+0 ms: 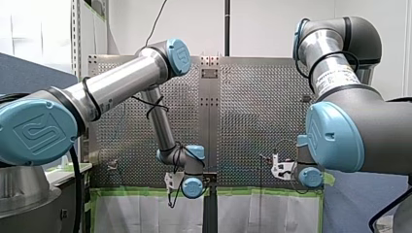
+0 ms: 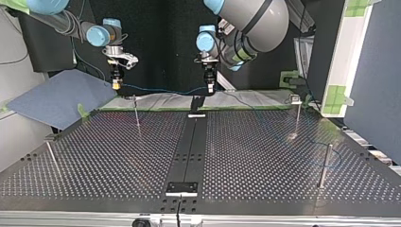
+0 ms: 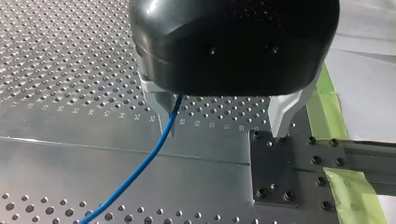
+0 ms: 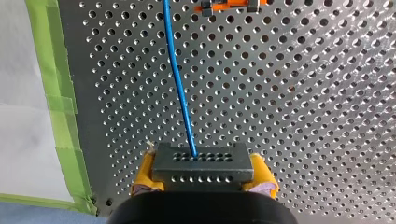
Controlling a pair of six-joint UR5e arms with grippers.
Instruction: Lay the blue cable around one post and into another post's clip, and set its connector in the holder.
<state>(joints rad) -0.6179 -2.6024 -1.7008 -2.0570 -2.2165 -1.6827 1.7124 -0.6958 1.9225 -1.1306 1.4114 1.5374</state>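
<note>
1. Front view: left arm (image 1: 121, 82) and right arm (image 1: 350, 131) both reach low over the perforated table (image 1: 252, 107); fingers and cable are too small to read here.
2. Top view: blue cable (image 2: 156, 89) sags between right gripper (image 2: 116, 85) and left gripper (image 2: 209, 88). A thin post (image 2: 136, 116) stands near the right gripper; the slack could snag on it.
3. Left wrist view: fingers (image 3: 282, 114) stand spread, the cable lying against one, unpinched. A quick swing could shed it.
4. Right wrist view: yellow pads (image 4: 261, 173) pinch the dark connector (image 4: 201, 161), the cable running straight ahead toward an orange clip (image 4: 229, 5). A taut pull might twist it loose.
</note>
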